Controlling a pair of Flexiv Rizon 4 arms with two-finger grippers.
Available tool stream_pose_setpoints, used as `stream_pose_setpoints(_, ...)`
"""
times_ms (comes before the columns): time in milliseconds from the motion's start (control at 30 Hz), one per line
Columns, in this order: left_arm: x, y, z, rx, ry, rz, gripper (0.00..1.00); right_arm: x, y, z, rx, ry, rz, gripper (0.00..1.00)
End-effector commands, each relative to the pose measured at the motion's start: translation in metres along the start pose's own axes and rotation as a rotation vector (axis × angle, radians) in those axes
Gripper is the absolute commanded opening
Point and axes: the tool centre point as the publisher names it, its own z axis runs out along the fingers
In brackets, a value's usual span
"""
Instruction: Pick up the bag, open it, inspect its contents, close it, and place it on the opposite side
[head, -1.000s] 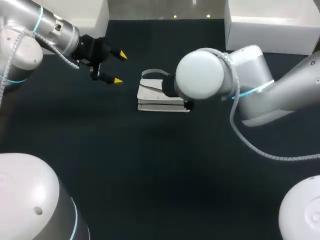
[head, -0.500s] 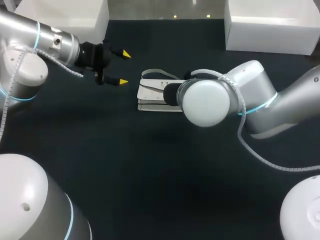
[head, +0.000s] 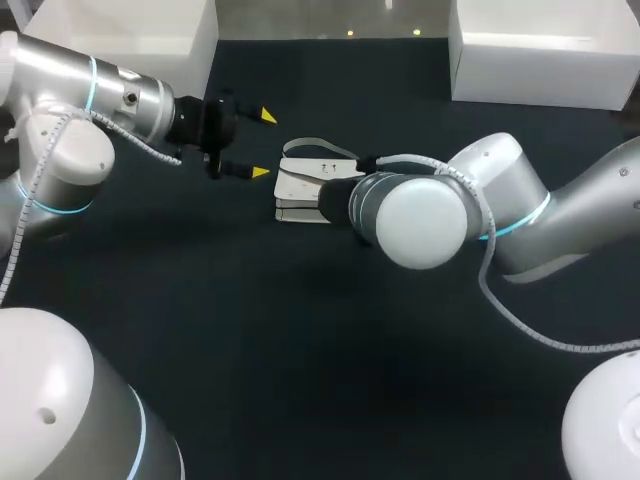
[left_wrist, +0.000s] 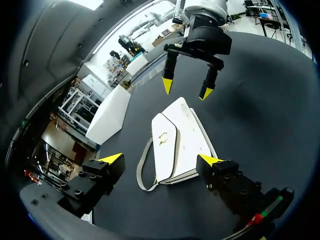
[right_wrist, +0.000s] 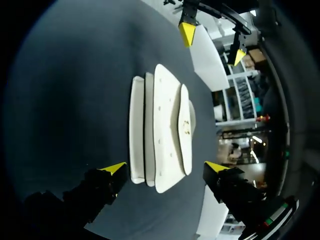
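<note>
A white handbag with a flap, a metal clasp and a grey strap lies flat on the dark table. My left gripper stands open just left of the bag, level with its strap end. In the left wrist view the bag lies ahead of the left gripper, whose fingers are spread wider than it. My right gripper is open at the bag's opposite end, with nothing between its fingers. In the head view the right arm's wrist hides it. Each wrist view shows the other gripper beyond the bag.
Two white boxes stand along the table's far edge, one at the back left and one at the back right. Dark tabletop stretches in front of the bag.
My left gripper has moved right, closer to the bag's left end. The right arm has turned and lowered, its wrist now covering the bag's right end.
</note>
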Motion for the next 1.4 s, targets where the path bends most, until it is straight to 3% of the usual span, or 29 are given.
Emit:
stream_pose_setpoints(33, -0.002, 0.0, 0.006, 0.012, -0.003, 0.009, 1.0, 0.003, -0.002, 0.011, -0.028, -0.101, 0.009, 0.73)
stream_pose_setpoints(100, -0.002, 0.0, 0.007, 0.016, -0.002, 0.012, 1.0, 0.002, -0.002, 0.014, -0.031, -0.103, 0.012, 0.54)
stream_pose_setpoints(133, -0.002, -0.001, 0.007, 0.018, -0.002, 0.012, 1.0, 0.002, -0.002, 0.015, -0.033, -0.104, 0.017, 0.5)
stream_pose_setpoints(600, 0.001, -0.002, 0.011, 0.034, 0.021, 0.021, 1.0, 0.01, -0.009, 0.03, -0.047, -0.078, 0.017, 0.43)
stream_pose_setpoints(1000, 0.001, -0.003, 0.012, 0.036, 0.033, 0.024, 1.0, 0.01, -0.009, 0.04, -0.051, -0.064, 0.005, 0.19)
stream_pose_setpoints(1167, 0.002, -0.003, 0.013, 0.038, 0.039, 0.026, 1.0, 0.012, -0.009, 0.043, -0.05, -0.059, -0.004, 0.18)
stream_pose_setpoints(1200, 0.002, -0.003, 0.013, 0.04, 0.04, 0.027, 1.0, 0.012, -0.009, 0.043, -0.05, -0.059, -0.004, 0.15)
stream_pose_setpoints(1267, 0.002, -0.004, 0.014, 0.044, 0.043, 0.03, 1.0, 0.012, -0.01, 0.043, -0.05, -0.059, -0.001, 0.0)
stream_pose_setpoints(1400, 0.005, -0.006, 0.017, 0.061, 0.052, 0.053, 1.0, 0.014, -0.011, 0.043, -0.051, -0.059, 0.0, 0.0)
